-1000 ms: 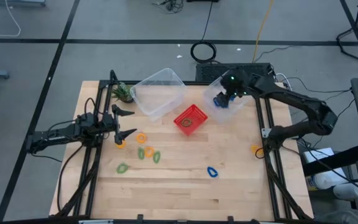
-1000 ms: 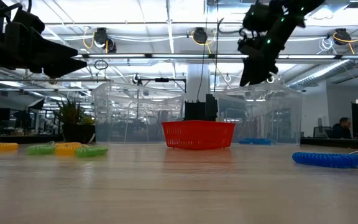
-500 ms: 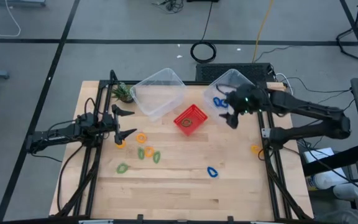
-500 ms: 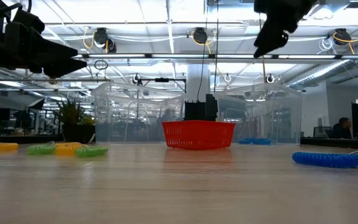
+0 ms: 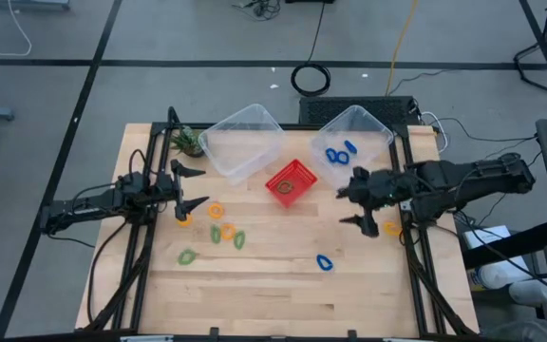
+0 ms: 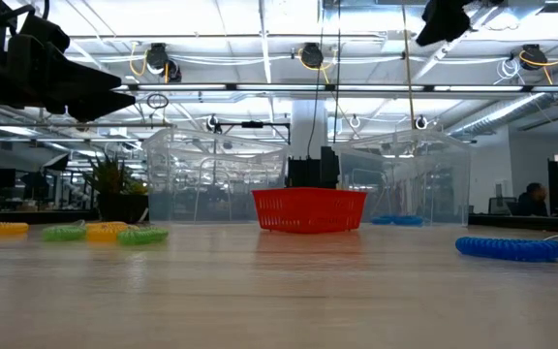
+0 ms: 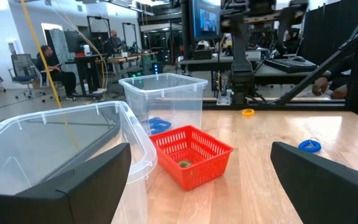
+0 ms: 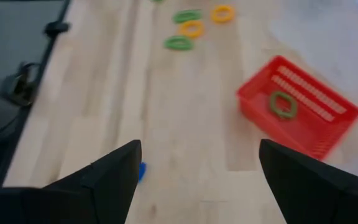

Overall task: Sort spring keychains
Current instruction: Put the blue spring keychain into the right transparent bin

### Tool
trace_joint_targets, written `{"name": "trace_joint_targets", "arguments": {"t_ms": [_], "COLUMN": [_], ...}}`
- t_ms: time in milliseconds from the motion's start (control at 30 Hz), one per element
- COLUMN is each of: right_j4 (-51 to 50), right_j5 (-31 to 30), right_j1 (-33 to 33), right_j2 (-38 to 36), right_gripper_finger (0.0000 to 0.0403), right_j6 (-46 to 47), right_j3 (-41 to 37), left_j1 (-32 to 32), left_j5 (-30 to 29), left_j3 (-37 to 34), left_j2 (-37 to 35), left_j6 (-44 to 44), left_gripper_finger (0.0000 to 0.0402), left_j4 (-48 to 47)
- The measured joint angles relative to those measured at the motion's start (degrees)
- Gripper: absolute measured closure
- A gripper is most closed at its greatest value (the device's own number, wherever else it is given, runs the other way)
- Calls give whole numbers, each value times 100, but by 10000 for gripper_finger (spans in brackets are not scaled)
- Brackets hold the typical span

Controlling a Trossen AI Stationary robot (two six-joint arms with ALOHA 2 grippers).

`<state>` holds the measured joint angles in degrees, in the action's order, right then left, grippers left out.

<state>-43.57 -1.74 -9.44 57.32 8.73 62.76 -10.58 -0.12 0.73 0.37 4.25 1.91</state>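
Two blue keychains point(image 5: 340, 153) binned; one blue keychain point(image 5: 325, 263) on table point(image 5: 283, 285).

Red basket point(image 5: 291, 181); clear bins point(image 5: 241, 141); blue, green, orange keychains point(image 5: 227, 234); dark arms.

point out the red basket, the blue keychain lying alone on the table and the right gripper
red basket point(image 5: 304, 186): high view, on its mesh wall
blue keychain point(image 5: 325, 263): high view, on the coiled loop
right gripper point(image 5: 354, 207): high view, midway between its open fingertips
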Motion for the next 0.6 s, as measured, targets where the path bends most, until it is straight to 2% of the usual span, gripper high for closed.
{"name": "trace_joint_targets", "arguments": {"t_ms": [300, 467, 600], "right_j4": [1, 3, 29], "right_j5": [-126, -719, -745], "right_j1": [-1032, -1563, -1848], "right_j2": [114, 315, 636], "right_gripper_finger": [94, 94, 94], "right_j6": [-1, 434, 990], "right_j3": [6, 7, 7], "left_j1": [-1, 0, 0], "left_j5": [0, 0, 0], "left_j3": [0, 0, 0], "left_j2": [1, 0, 0], "left_j6": [0, 0, 0], "left_gripper_finger": [7, 7, 7], "left_j4": [0, 1, 0]}}
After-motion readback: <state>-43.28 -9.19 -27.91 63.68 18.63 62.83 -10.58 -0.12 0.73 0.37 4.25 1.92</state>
